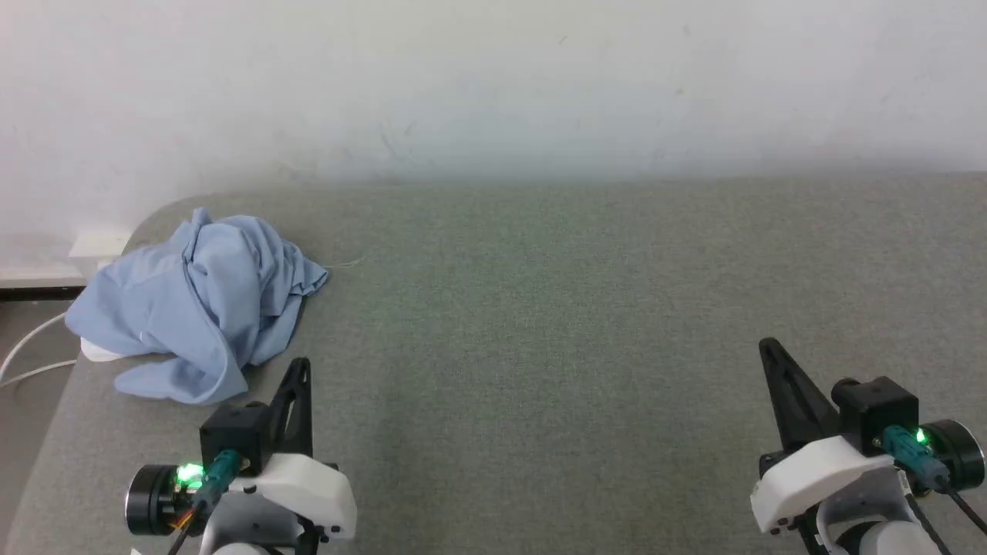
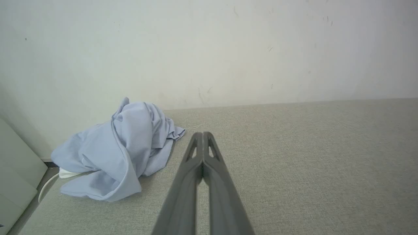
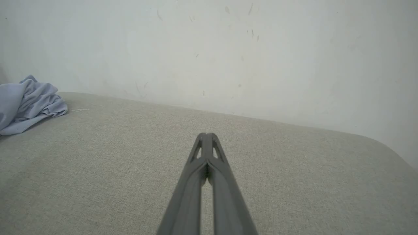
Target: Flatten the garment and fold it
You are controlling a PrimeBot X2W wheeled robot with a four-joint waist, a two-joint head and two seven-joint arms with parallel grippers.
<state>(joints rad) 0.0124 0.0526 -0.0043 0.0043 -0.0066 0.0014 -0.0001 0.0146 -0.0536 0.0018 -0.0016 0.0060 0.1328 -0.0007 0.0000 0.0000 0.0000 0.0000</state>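
The garment [image 1: 200, 304] is a light blue shirt bunched in a crumpled heap at the far left of the grey-green table [image 1: 578, 324], with a bit of white showing under its left side. In the left wrist view the garment [image 2: 120, 156] lies left of my fingers. My left gripper [image 1: 301, 366] is shut and empty, just right of and below the heap, apart from it. At the lower right my right gripper [image 1: 766, 344] is shut and empty, far from the garment [image 3: 26, 101], which sits at the left edge of the right wrist view.
A pale wall [image 1: 493, 85] rises behind the table's far edge. The table's rounded left corner [image 1: 154, 216] is close behind the heap. White cables [image 1: 23, 351] hang off the left side.
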